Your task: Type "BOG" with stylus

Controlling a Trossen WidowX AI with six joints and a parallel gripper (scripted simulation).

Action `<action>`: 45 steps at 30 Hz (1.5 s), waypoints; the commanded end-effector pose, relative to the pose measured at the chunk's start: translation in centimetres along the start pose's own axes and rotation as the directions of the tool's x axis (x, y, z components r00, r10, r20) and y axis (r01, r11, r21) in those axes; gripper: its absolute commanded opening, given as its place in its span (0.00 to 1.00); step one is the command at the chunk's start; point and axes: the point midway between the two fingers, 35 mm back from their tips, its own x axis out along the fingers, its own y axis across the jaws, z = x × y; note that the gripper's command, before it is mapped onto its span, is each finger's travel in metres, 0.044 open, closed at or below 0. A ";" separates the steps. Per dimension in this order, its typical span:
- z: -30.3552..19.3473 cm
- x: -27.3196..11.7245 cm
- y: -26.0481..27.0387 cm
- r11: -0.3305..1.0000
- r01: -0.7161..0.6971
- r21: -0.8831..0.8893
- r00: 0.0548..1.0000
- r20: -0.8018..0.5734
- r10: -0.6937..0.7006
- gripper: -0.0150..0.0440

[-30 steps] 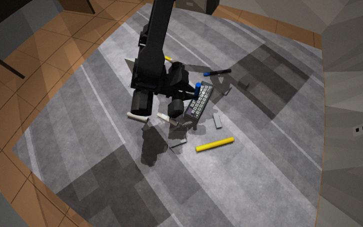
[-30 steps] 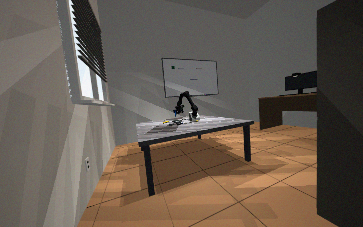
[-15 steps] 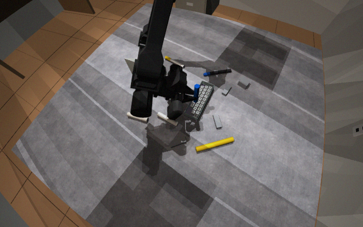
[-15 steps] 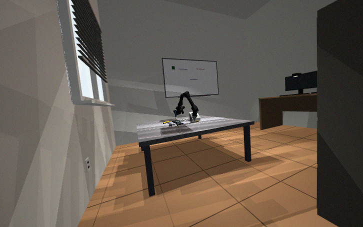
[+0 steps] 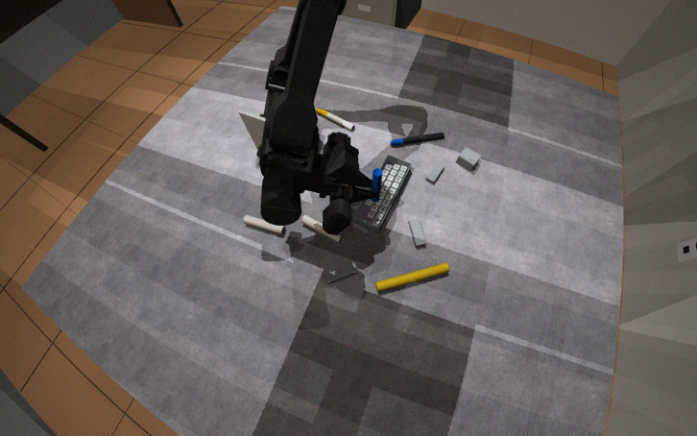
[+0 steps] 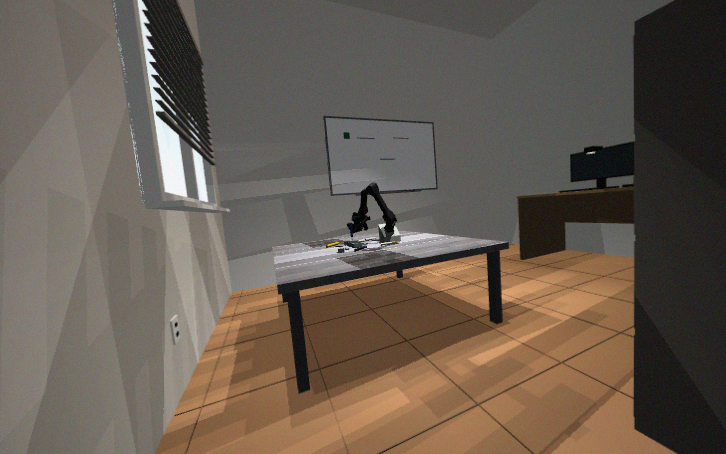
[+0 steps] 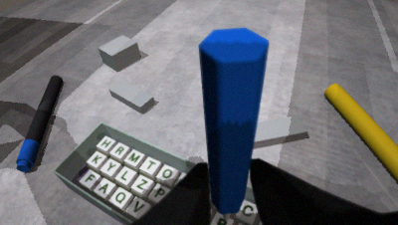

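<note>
My gripper (image 5: 374, 195) (image 7: 229, 170) is shut on the blue stylus (image 5: 376, 181) (image 7: 231, 100), which stands roughly upright between the fingertips. In the exterior view the stylus (image 6: 351, 230) shows small at the end of the arm. The keyboard (image 5: 394, 189) (image 7: 136, 171) has a green-grey frame and white letter keys. The stylus and fingers are over it, in front of the keys right of P in the wrist view. The C key (image 7: 248, 210) shows just right of the stylus. The stylus tip is hidden, so I cannot tell whether it touches a key. Most of the keyboard's right part is hidden by the fingers.
A black marker with a blue end (image 5: 427, 138) (image 7: 42, 116) and grey blocks (image 5: 468, 158) (image 7: 119, 52) lie beyond the keyboard. A yellow stick (image 5: 412, 278) (image 7: 365, 126) lies to one side. White sticks (image 5: 264, 224) lie near the arm.
</note>
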 end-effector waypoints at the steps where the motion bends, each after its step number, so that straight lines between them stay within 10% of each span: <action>1: -0.1 0.2 0.2 1.000 -0.005 0.007 1.000 0.006 0.005 0.25; 45: -0.1 0.5 0.3 1.000 -0.005 0.007 1.000 0.006 0.005 0.39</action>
